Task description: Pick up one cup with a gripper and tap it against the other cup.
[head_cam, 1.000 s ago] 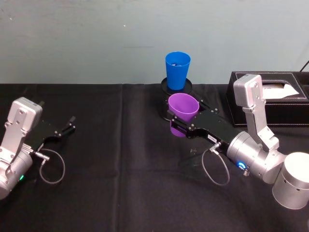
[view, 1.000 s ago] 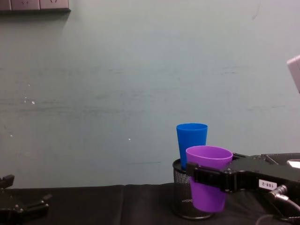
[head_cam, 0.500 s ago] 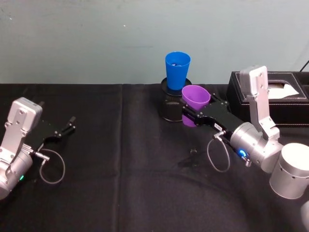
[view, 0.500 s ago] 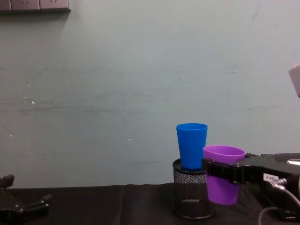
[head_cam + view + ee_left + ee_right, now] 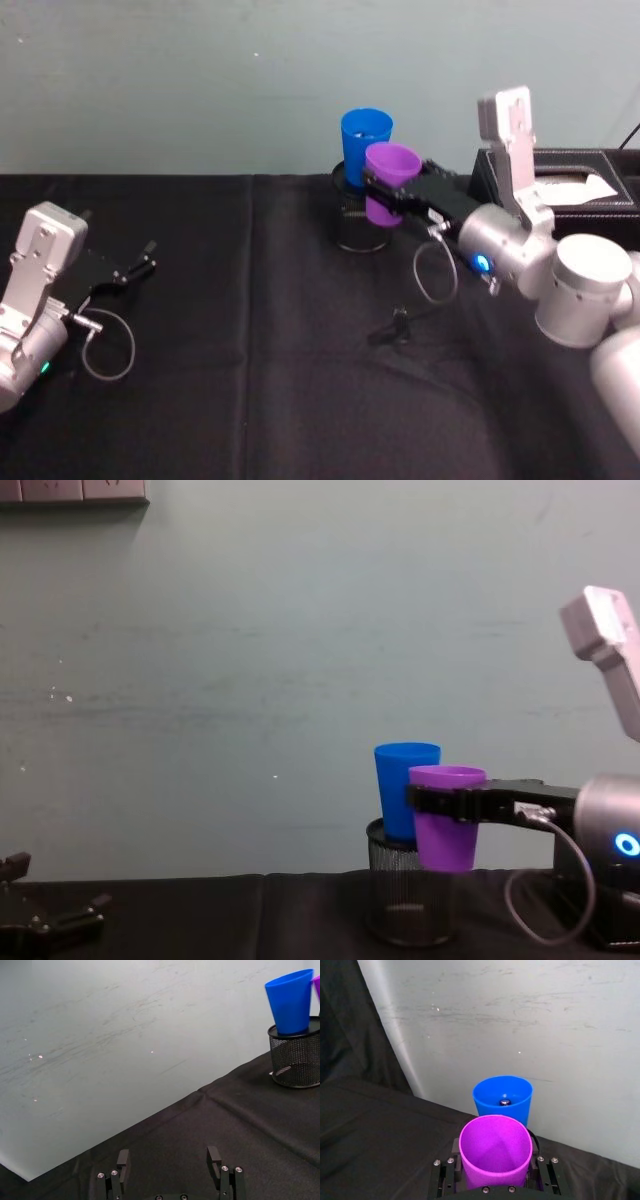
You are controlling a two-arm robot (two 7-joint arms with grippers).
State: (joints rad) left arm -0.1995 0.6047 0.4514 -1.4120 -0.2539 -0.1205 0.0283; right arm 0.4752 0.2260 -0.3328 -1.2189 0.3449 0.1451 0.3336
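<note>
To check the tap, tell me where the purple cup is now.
Head view, right of centre: the purple cup is held aloft in the right end effector, close beside the blue cup on the black mesh holder.

No legible text (or numbers)

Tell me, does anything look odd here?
Slightly. The blue cup stands perched on a black mesh holder, not on the table, with a small dark bit inside. The right tool holds the purple cup upright beside it; the left tool lies idle, open. Nothing is spilled.
</note>
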